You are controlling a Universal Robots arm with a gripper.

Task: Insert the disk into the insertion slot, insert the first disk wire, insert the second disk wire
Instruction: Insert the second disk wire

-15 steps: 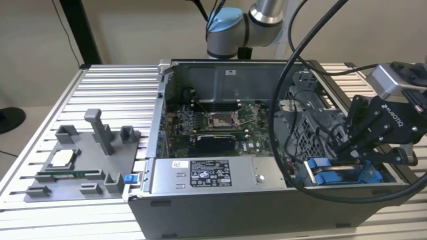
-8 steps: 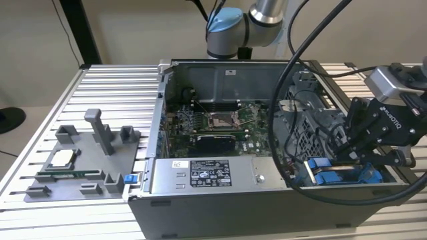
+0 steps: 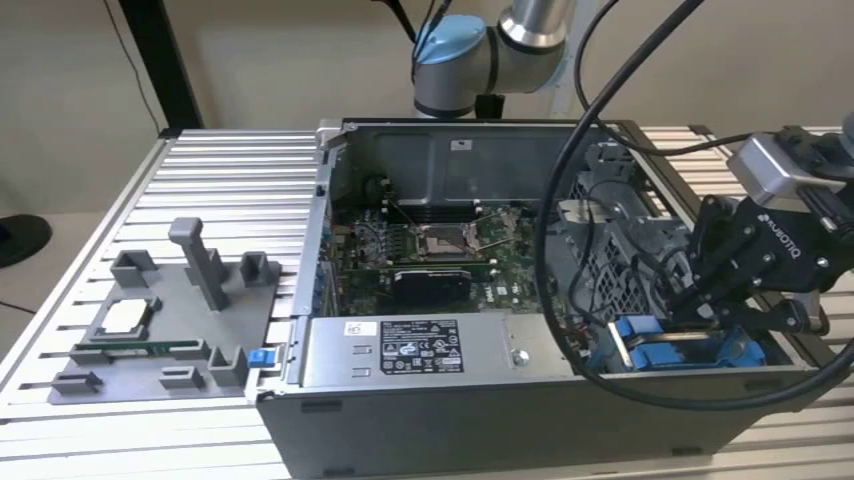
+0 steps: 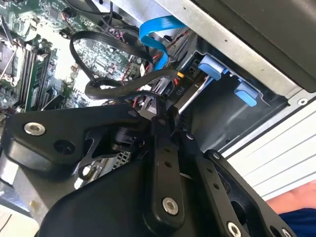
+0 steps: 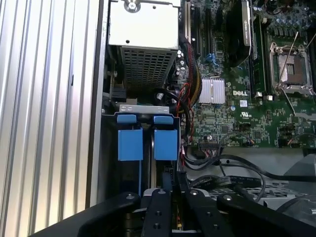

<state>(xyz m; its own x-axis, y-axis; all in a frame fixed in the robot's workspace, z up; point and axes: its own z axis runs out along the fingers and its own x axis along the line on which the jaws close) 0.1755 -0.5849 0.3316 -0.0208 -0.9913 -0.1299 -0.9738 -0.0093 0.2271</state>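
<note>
In the exterior view, the gripper [image 3: 703,312] is reaching down into the open computer case [image 3: 534,420] at the exterior view's right, just above the insertion slot [image 3: 681,352] with its blue tabs; the grey power-supply box [image 3: 414,350] is lying near the front wall, and the motherboard [image 3: 441,250] is sitting behind it. In the second wrist view, the gripper [image 4: 165,116] is close by a black wire connector [image 4: 170,89] with its fingers closed on nothing, beside a flat blue cable [image 4: 155,32], and blue tabs of the slot [image 4: 217,69] are showing just beyond. In the first wrist view, the fingers [image 5: 160,207] are standing close together over the slot [image 5: 148,143], where two blue tabs are sitting side by side; whether the disk is lying inside is not clear.
</note>
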